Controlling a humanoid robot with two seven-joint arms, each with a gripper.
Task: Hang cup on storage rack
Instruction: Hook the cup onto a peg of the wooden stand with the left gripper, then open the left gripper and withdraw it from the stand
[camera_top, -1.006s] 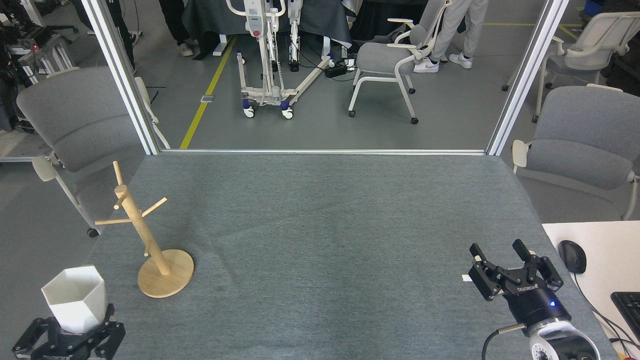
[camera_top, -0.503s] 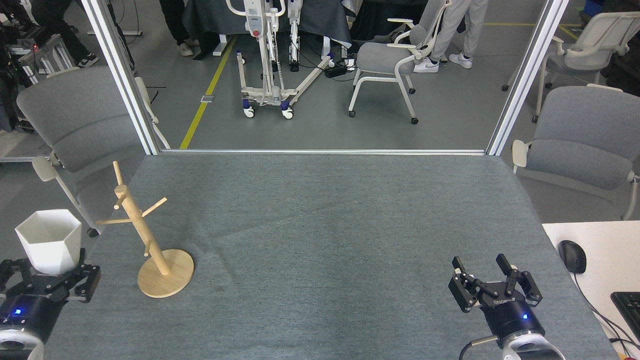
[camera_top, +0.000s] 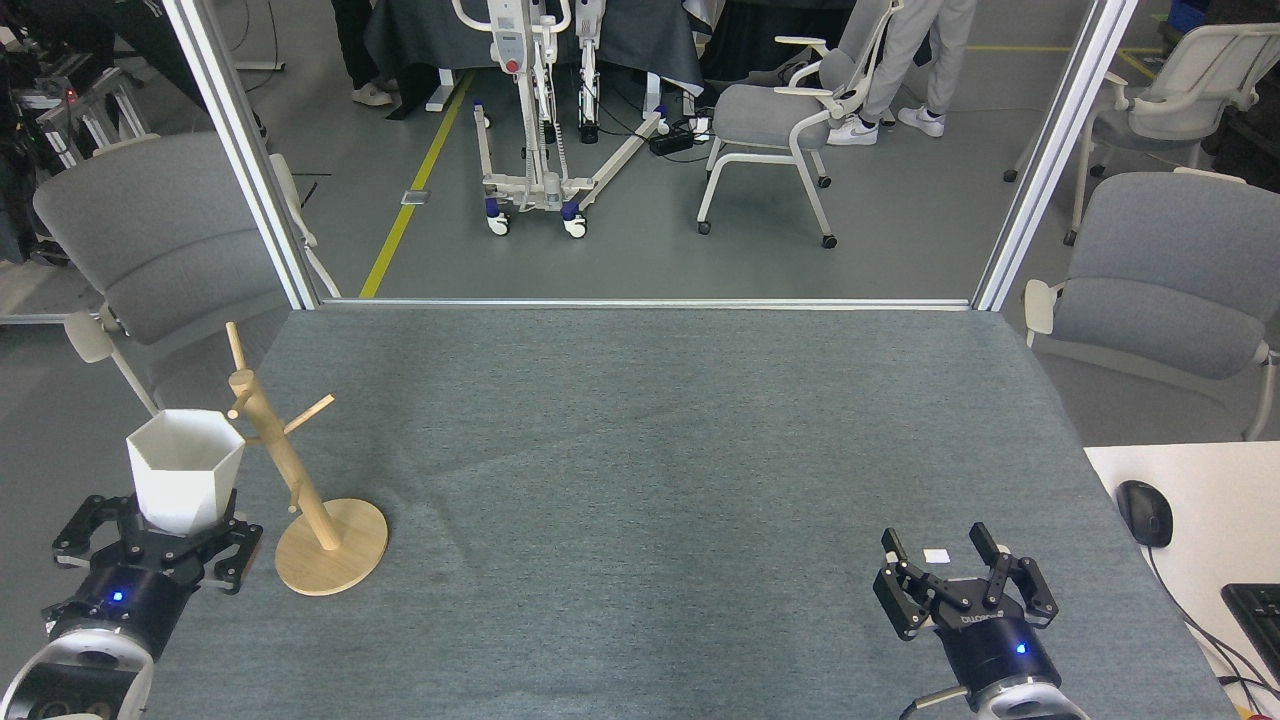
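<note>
A white cup (camera_top: 186, 467) with a hexagonal rim stands upright in my left gripper (camera_top: 160, 530), which is shut on its lower part at the table's near left. Its handle is hidden. The cup's right edge sits just left of the post of the storage rack (camera_top: 286, 457), a light wooden mug tree on a round disc base (camera_top: 345, 555). The cup covers most of the rack's left peg. My right gripper (camera_top: 938, 560) stands open with nothing between its fingers near the front right of the table.
The grey table (camera_top: 640, 450) carries a small white tag (camera_top: 937, 555) between the right gripper's fingers. A white desk (camera_top: 1200, 500) with a mouse and keyboard adjoins on the right. Grey chairs flank both sides. People's legs and a wheeled stand are beyond.
My left gripper has carried the cup rightward, from off the table's left edge up to the rack's post. My right gripper has moved down and slightly left.
</note>
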